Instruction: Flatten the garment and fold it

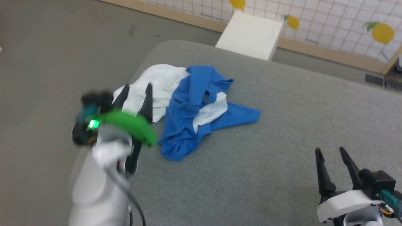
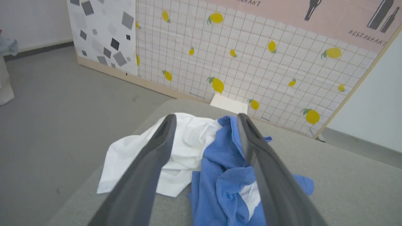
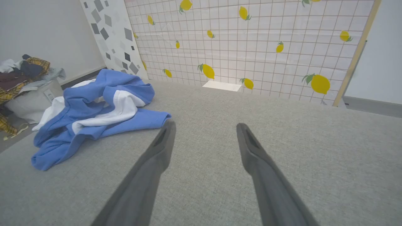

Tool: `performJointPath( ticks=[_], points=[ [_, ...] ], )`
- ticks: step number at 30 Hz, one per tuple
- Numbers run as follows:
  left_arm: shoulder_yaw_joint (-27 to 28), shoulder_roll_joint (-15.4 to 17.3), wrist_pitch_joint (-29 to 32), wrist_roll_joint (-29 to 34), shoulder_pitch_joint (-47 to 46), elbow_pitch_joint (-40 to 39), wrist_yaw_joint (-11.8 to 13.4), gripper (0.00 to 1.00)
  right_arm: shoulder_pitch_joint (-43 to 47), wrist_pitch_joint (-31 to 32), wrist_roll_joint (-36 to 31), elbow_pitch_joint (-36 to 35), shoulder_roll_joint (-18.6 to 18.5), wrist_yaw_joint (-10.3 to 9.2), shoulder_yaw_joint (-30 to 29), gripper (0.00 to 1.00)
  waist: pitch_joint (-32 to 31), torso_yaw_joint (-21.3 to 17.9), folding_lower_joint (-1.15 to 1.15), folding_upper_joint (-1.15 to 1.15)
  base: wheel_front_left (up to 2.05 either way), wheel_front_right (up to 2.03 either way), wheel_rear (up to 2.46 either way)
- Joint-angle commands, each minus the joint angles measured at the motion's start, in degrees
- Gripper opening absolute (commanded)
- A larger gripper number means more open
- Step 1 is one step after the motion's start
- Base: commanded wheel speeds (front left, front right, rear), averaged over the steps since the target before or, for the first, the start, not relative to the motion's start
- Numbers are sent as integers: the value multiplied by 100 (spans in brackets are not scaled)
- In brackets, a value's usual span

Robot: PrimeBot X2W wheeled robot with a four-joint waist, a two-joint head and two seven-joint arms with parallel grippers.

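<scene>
Crumpled soft garment (image 1: 191, 106) (blue over white) on nubby grey table (image 1: 282, 125).

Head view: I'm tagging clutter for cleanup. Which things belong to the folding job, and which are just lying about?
Job: garment, crumpled on the grey padded surface; left tool and right tool, both open.
Lying about: white box; lemon-print wall panel.
</scene>
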Motion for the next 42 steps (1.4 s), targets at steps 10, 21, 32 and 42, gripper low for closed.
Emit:
performJointPath(
  ticks=[10, 21, 32, 42],
  points=[
    [-646, 270, 3367, -660, -2153, 1779, -102, 100, -154, 71, -91, -295, -4, -9, -246, 100, 1003, -1001, 0, 0, 0, 0, 0],
    [-1046, 567, 4195, -526, -2415, 2854, 126, 100, -371, -81, -74, -408, -3, -10, -396, 100, 1624, -1300, 0, 0, 0, 0, 0],
    [-931, 324, 3225, -894, -2102, 3171, -57, 0, -445, -139, -71, -256, -3, -10, -448, 100, 1569, -1027, 0, 0, 0, 0, 0],
    [-731, 382, 1417, -1260, -2602, 2422, -179, 0, -316, -265, 72, 164, -3, -10, -371, 100, 698, -619, 0, 0, 0, 0, 0]
  ],
)
